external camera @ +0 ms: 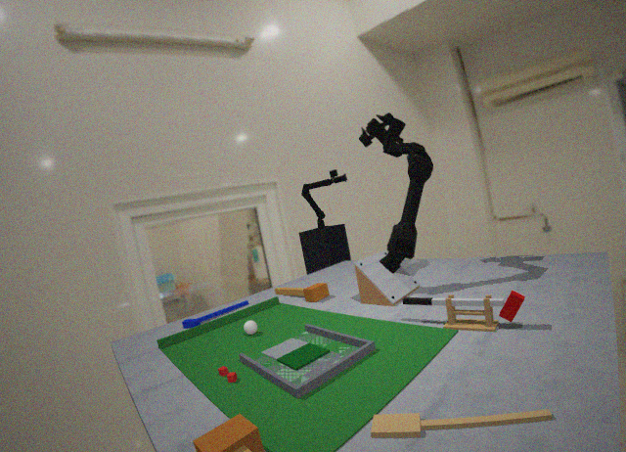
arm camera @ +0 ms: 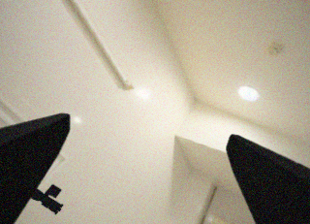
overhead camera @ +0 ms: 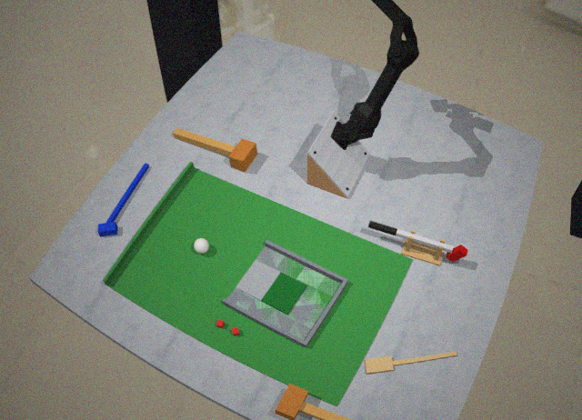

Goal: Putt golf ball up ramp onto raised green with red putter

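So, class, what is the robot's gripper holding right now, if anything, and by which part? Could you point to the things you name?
Nothing: the gripper (external camera: 373, 134) (arm camera: 151, 132) is open, and the red putter (overhead camera: 425, 238) (external camera: 464, 301) rests on its wooden stand (overhead camera: 422, 255) (external camera: 469, 327).

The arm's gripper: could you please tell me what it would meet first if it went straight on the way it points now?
Probably only the pale wall or ceiling: in the wrist view, nothing stands between the open gripper's fingertips, though how far off those surfaces are is unclear.
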You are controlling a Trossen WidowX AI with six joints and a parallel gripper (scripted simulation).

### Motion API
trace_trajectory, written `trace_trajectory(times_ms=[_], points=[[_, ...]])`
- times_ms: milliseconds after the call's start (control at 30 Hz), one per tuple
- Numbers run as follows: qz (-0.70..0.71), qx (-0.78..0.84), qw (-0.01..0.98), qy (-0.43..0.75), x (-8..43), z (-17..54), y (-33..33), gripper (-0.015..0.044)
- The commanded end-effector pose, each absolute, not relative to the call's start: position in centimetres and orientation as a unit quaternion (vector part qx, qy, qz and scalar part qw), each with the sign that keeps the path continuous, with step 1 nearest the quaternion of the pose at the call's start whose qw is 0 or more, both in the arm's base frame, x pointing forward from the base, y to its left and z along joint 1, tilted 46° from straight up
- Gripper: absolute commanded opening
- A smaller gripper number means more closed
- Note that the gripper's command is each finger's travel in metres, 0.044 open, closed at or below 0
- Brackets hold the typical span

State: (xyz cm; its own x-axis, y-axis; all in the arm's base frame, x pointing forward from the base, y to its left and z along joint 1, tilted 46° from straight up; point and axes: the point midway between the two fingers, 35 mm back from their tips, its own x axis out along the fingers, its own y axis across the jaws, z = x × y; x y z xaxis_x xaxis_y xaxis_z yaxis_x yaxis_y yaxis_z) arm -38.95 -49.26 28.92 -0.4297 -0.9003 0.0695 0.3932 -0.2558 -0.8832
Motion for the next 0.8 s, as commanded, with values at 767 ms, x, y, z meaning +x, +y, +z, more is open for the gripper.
trace_trajectory(times_ms=[767], points=[[-0.326,-0.300,0.807,0.391,6.8,20.1,-53.1,0.0440]])
